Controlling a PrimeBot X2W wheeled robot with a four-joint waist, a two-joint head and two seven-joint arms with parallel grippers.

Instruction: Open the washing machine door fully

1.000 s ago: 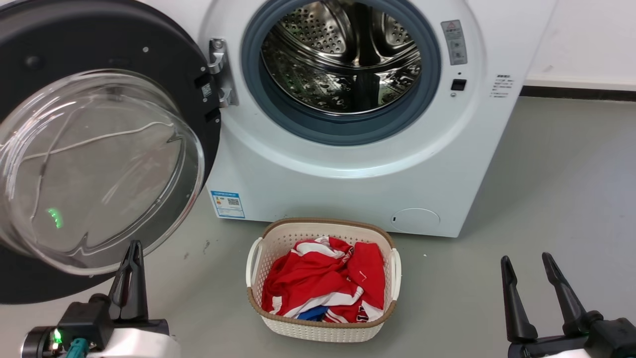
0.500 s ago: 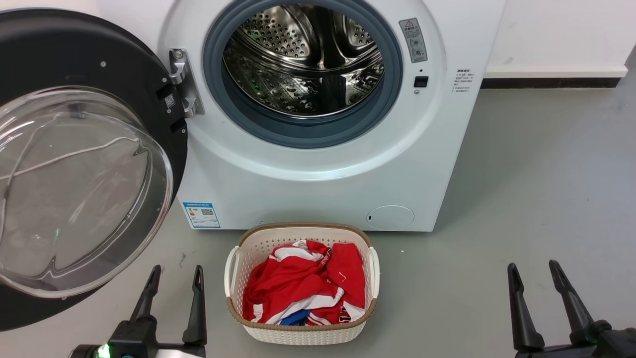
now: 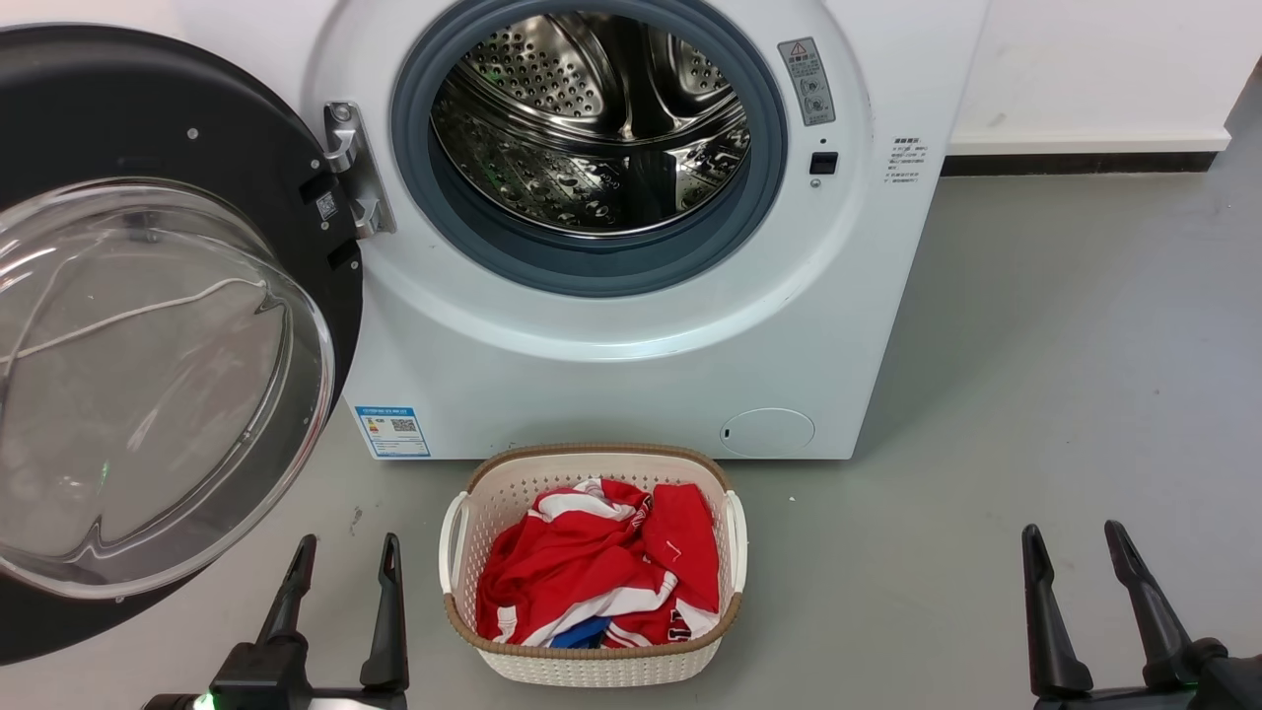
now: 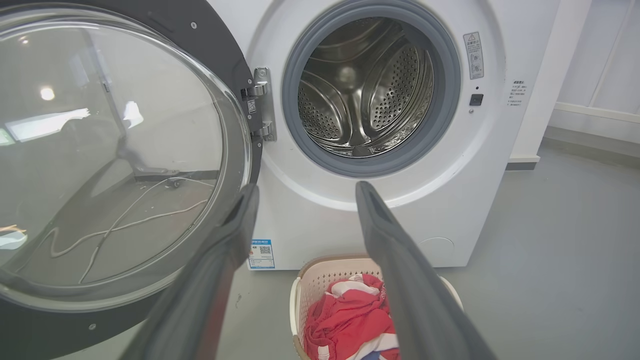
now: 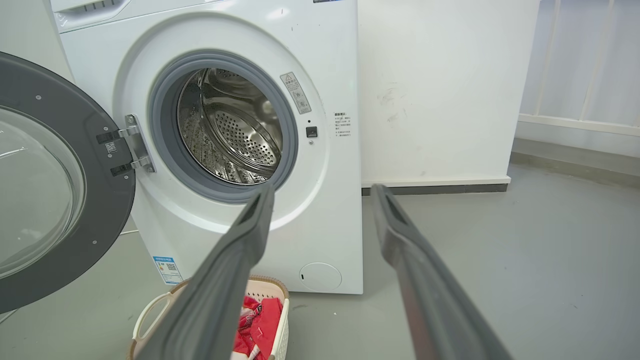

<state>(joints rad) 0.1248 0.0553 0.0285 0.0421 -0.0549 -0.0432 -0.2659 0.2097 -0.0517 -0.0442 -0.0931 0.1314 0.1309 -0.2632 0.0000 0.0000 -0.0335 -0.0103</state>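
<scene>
The white washing machine (image 3: 611, 375) (image 4: 450, 200) (image 5: 330, 60) stands ahead with its steel drum mouth (image 3: 592, 118) uncovered. The washing machine door (image 3: 148, 118) (image 4: 230, 60) (image 5: 50, 95), black with a clear glass bowl (image 3: 148, 394), hangs swung wide to the left on its hinge (image 3: 350, 168). My left gripper (image 3: 347, 550) (image 4: 306, 192) is open at the lower left, just below the door's bottom edge and apart from it, with nothing between its fingers. At the lower right my right gripper (image 3: 1073, 537) (image 5: 322, 192) is open and holds nothing.
A white woven laundry basket (image 3: 592, 671) (image 4: 320, 280) (image 5: 280, 320) with red, white and blue clothes (image 3: 601, 572) sits on the grey floor (image 3: 1035, 375) right in front of the machine, between my grippers. A white wall with a dark skirting (image 3: 1075, 163) runs behind on the right.
The camera has shifted, so the whole picture slid left. My left gripper went from closed to showing both fingers spread and sank lower. The door stays wide open.
</scene>
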